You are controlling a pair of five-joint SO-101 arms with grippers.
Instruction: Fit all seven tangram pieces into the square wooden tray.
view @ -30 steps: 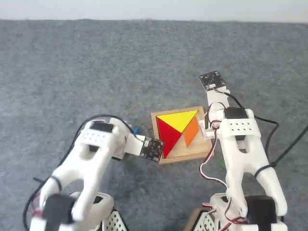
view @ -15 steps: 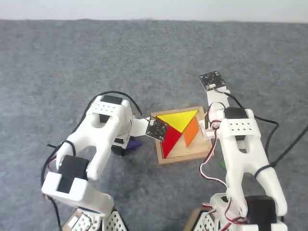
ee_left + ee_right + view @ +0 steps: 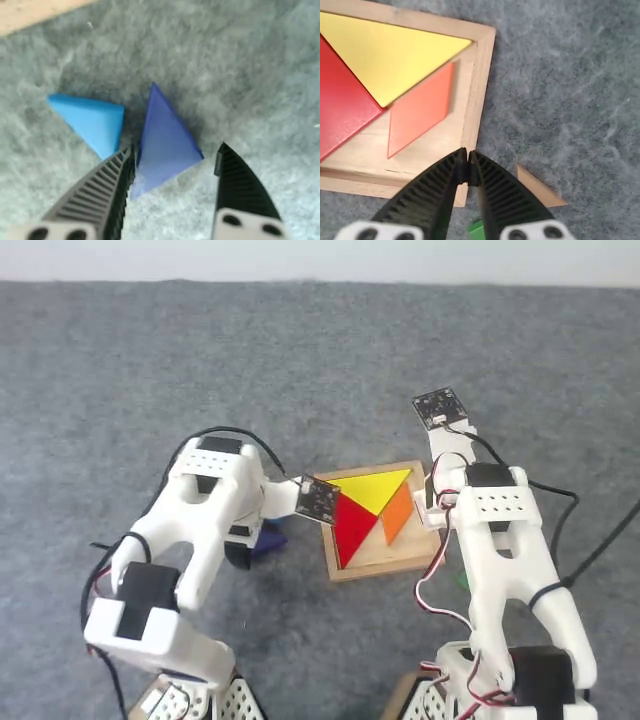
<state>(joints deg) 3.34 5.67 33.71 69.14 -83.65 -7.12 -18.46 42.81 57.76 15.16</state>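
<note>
The square wooden tray holds a yellow triangle, a red triangle and an orange parallelogram. Left of the tray, a dark blue triangle lies on the carpet beside the left arm. In the left wrist view my left gripper stands open just above the carpet, with the dark blue triangle between its fingers and a light blue triangle beside them. My right gripper is shut on nothing over the tray's rim, near the orange parallelogram.
A tan triangle and a green piece lie on the grey carpet just outside the tray, under the right arm. The green piece peeks out beside that arm. Open carpet stretches across the far side.
The left arm has swung back from the tray's near corner and settled over the blue pieces, uncovering the dark blue triangle. The right arm has kept still.
</note>
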